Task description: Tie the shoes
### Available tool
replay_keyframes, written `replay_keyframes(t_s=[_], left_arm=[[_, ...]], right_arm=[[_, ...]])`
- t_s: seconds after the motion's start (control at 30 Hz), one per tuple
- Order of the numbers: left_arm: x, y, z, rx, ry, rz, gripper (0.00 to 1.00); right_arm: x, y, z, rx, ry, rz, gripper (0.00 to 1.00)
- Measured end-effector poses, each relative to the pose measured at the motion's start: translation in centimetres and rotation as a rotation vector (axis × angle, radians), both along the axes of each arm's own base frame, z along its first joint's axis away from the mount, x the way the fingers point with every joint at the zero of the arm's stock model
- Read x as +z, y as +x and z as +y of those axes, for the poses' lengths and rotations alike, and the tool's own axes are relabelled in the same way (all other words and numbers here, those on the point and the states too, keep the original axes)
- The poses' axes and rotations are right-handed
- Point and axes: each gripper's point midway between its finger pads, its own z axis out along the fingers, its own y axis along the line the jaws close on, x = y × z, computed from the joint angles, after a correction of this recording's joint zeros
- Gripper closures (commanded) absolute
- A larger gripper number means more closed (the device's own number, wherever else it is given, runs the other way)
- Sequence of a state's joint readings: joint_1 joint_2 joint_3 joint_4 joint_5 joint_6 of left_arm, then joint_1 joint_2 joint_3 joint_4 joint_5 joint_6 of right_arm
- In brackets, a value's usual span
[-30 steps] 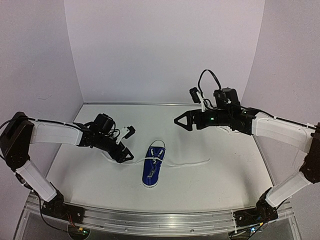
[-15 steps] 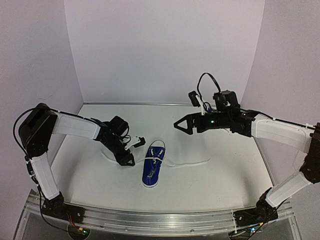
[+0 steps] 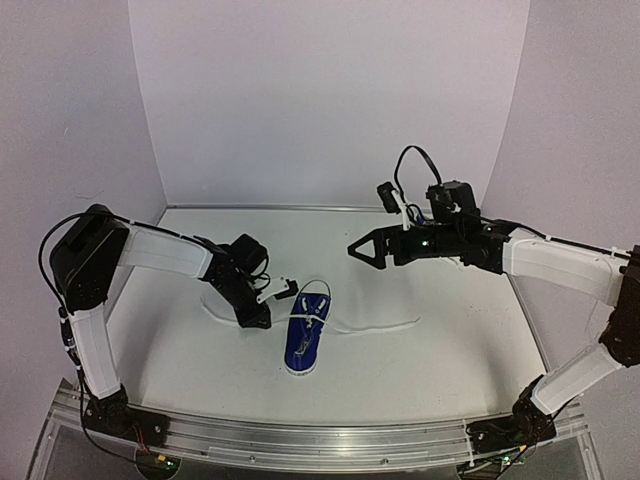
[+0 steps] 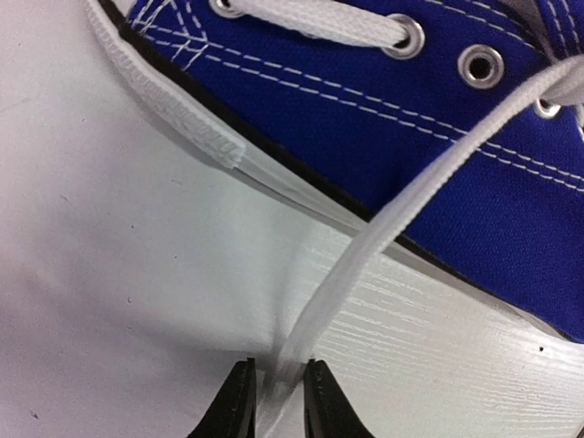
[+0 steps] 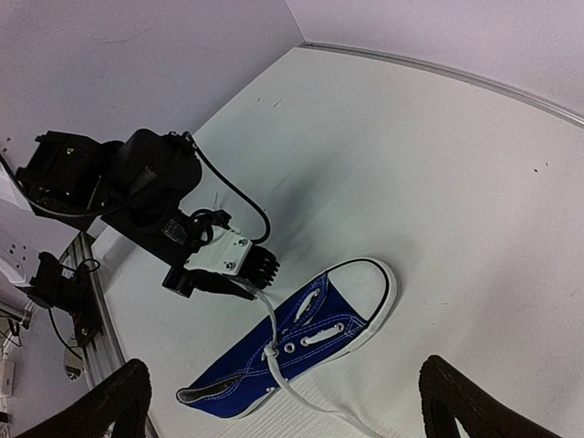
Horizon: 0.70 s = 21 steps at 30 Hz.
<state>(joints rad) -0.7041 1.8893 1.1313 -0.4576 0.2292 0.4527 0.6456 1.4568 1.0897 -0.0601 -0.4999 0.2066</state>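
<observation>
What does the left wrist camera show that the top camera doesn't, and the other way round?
Only the left wrist view shows the metal eyelets, the white stitching, and the left gripper pinching the flat white shoelace between its black fingertips. Only the top view shows both arms whole, the right gripper open above the table, and the other lace end trailing right. Both show the small royal-blue canvas sneaker and the white table.

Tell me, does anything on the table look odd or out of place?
The shoe is untied. Its loose lace trails across the table to the right; the second lace is pinched in the left gripper. Only one shoe is visible.
</observation>
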Motion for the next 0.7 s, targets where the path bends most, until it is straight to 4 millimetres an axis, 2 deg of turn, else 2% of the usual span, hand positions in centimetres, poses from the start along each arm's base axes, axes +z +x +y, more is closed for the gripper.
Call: replay_keyframes(t_s=[0.07, 0.17, 0.3, 0.47, 0.57, 0.7], left_arm=[[0.0, -0.1, -0.2, -0.008, 0.003, -0.008, 0.85], [-0.1, -0.3, -0.4, -0.030, 0.015, -0.025, 0.97], [0.0, -0.6, -0.7, -0.047, 0.023, -0.045, 1.00], [0.5, -1.5, -0.6, -0.048, -0.010, -0.064, 1.00], [2.4, -1.8, -1.1, -0.042, -0.082, -0.086, 1.00], [7.0, -1.2, -2.9, -0.043, -0.241, -0.166, 1.00]], right_arm=[[0.0, 0.0, 0.0, 0.000, -0.001, 0.001, 0.02], [-0.3, 0.1, 0.1, 0.000, -0.002, 0.007, 0.02], [-0.8, 0.2, 0.1, -0.001, -0.009, 0.019, 0.03], [-1.2, 0.2, 0.3, 0.006, -0.009, 0.032, 0.27], [-1.8, 0.3, 1.1, 0.029, -0.003, 0.061, 0.39], [-3.9, 0.5, 2.3, 0.071, 0.001, 0.124, 0.45]])
